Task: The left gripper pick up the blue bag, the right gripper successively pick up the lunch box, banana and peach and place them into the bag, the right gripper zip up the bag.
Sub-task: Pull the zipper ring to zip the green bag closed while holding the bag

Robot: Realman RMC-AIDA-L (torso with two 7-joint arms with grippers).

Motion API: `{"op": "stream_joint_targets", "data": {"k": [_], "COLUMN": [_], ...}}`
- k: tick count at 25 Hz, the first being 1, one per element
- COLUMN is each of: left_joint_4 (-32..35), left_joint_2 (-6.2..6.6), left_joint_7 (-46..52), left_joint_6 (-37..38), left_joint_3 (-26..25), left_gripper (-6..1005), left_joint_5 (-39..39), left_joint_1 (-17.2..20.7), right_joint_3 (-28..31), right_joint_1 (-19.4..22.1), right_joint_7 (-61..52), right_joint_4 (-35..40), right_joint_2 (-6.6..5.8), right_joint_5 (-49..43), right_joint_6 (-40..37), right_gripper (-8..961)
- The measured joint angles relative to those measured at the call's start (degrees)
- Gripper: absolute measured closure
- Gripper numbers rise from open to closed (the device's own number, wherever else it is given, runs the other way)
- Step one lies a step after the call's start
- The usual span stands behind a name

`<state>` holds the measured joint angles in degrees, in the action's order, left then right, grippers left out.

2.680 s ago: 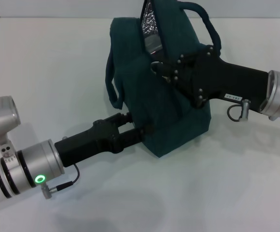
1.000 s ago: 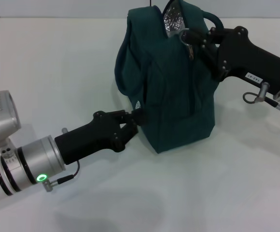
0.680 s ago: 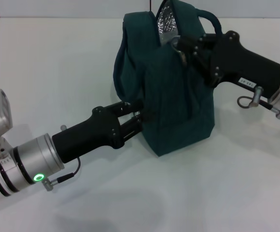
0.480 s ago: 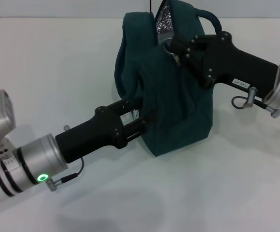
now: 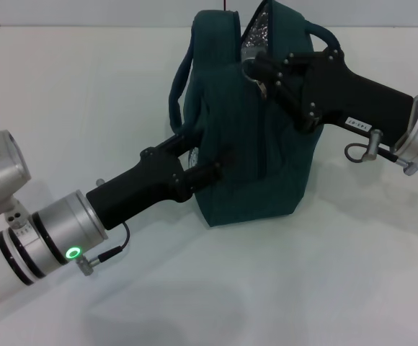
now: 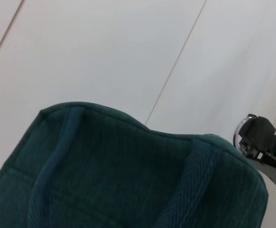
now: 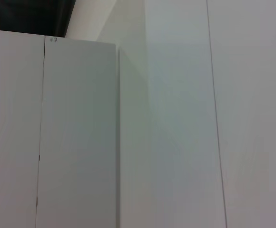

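Standing upright near the middle of the white counter [image 5: 65, 101], the blue bag [image 5: 245, 158] is caught between the two arms, and the zipping turns on what happens at its top. The right gripper [image 5: 256, 72] comes in from the robot's right and sits high on the bag, right at the metal ring pull [image 5: 251, 70] where the zipper meets the open mouth. Its fingers look pinched on or around that ring, though I cannot tell for certain that they have it. Just beyond them a wedge of silver foil lining [image 5: 256, 36] shows, so the mouth is not closed; from here the zipper line seems to run up the bag's face toward that gap, so the pull would have to travel up and away from the robot.

The left gripper [image 5: 212, 162] is the lower one, reaching in from the robot's left. Its fingers are spread, one against the bag's side panel and one lower by the front fold, bracing or pinching the cloth there; the fabric hides the exact hold. From the left wrist camera the bag's top edge and a padded handle [image 6: 195, 190] fill the view.

No lunch box, banana or peach is in sight; I judge they are inside. The counter is bare and smooth around the bag, giving both arms room, and a soft bag may slide or buckle if the left hold slackens.
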<state>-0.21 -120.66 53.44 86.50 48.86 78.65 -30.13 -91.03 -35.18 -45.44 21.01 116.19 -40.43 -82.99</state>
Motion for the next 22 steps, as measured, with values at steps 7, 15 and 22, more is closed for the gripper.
{"op": "stream_joint_targets", "data": {"k": [7, 15, 22], "left_joint_4": [-0.05, -0.06, -0.05], "left_joint_2": [-0.01, -0.01, -0.01], "left_joint_7": [-0.06, -2.10, -2.89], "left_joint_6": [-0.03, -0.01, 0.04], "left_joint_3": [0.00, 0.14, 0.74], "left_gripper": [341, 631, 688], "left_joint_5": [-0.08, -0.08, 0.51], "left_joint_1": [-0.18, 0.02, 0.01], "right_joint_3": [-0.02, 0.04, 0.31], "right_joint_1": [0.11, 0.13, 0.31], "right_joint_7": [0.00, 0.00, -0.11], "right_joint_4": [-0.12, -0.44, -0.46], "right_joint_2": [0.00, 0.00, 0.00], "right_joint_5": [0.02, 0.24, 0.76], "right_joint_6": [0.20, 0.52, 0.58], "right_gripper": [941, 941, 941]}}
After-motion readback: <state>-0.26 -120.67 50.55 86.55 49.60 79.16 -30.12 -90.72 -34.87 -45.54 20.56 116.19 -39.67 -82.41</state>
